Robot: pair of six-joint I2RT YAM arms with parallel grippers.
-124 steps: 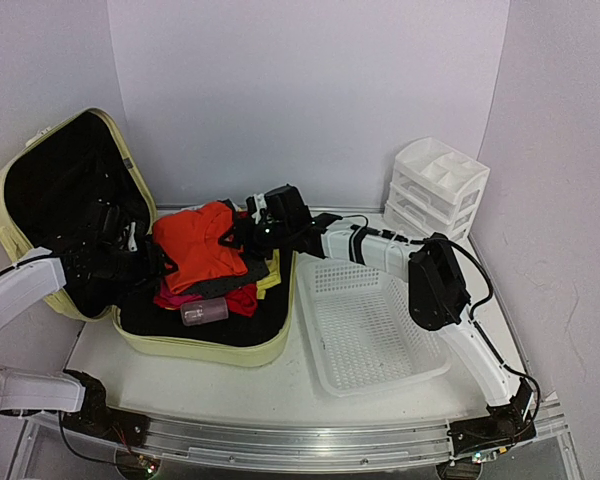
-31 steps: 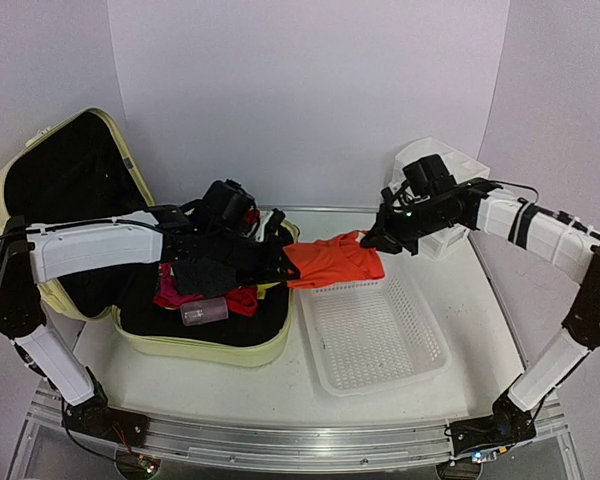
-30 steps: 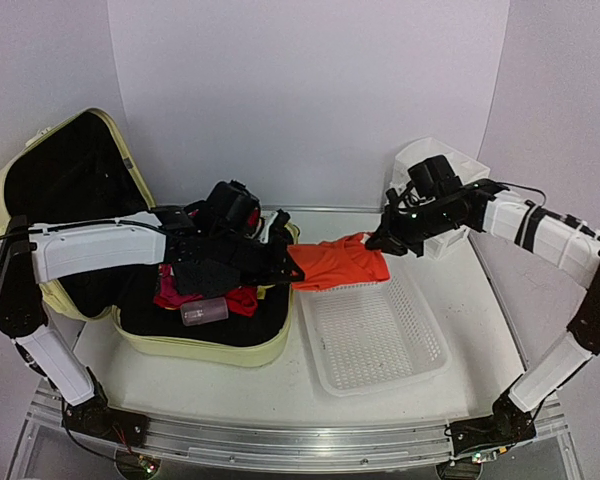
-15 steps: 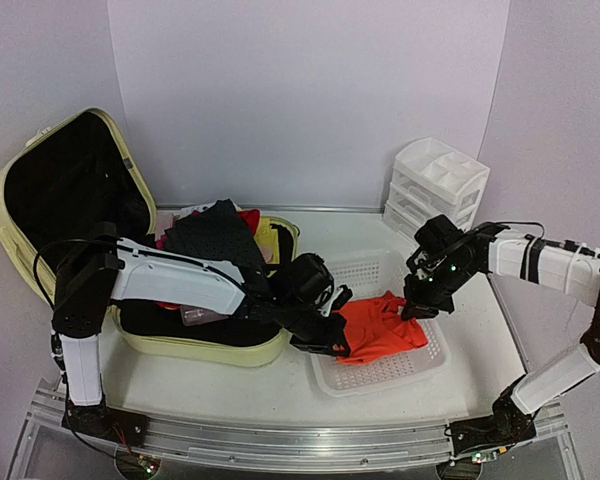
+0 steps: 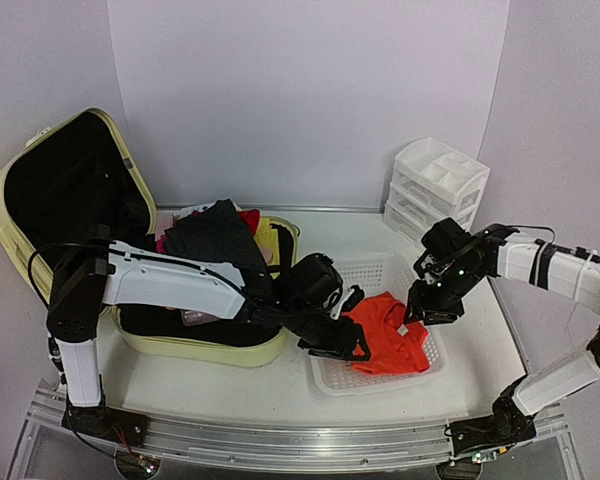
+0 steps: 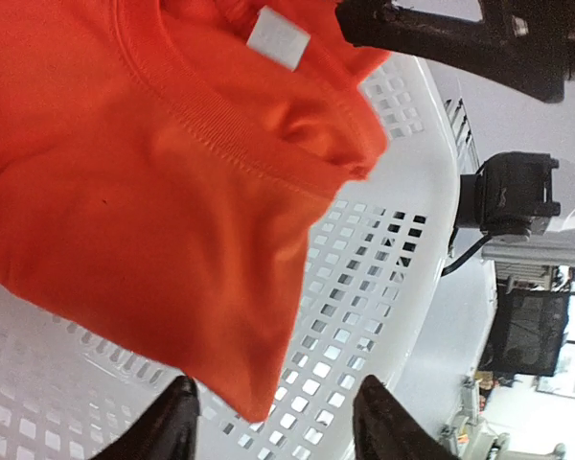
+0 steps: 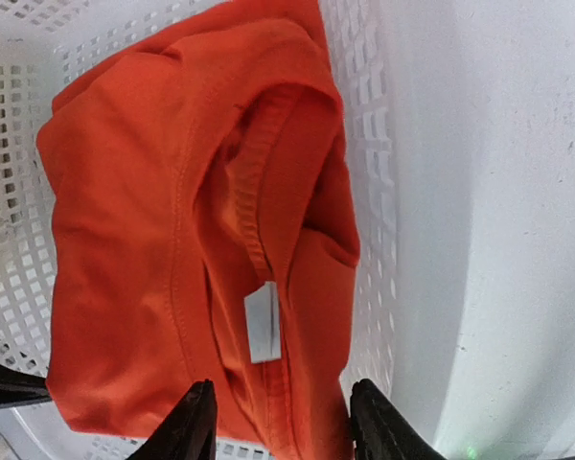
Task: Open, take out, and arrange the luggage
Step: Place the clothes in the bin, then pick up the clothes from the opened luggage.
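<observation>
The pale yellow-green luggage (image 5: 200, 348) lies open at the left with its black-lined lid upright, clothes still piled inside. An orange shirt (image 5: 385, 335) lies crumpled in the white mesh basket (image 5: 380, 375). My left gripper (image 5: 348, 342) hovers open at the shirt's left edge. In the left wrist view the shirt (image 6: 153, 192) lies on the basket (image 6: 383, 259), its lower edge reaching toward the gap between the open left gripper (image 6: 278, 420) fingertips. My right gripper (image 5: 417, 312) is open just above the shirt's right side. The right wrist view shows the shirt's (image 7: 144, 240) collar and white label below the open right gripper (image 7: 278, 422).
A white drawer organizer (image 5: 438, 190) stands at the back right. A dark garment (image 5: 215, 240) tops red and yellow clothes in the luggage. The left arm stretches over the luggage's front wall. The basket's right rim (image 7: 364, 144) adjoins bare white table.
Both arms carried the orange shirt from above the luggage down into the basket. Both grippers have opened and let it go.
</observation>
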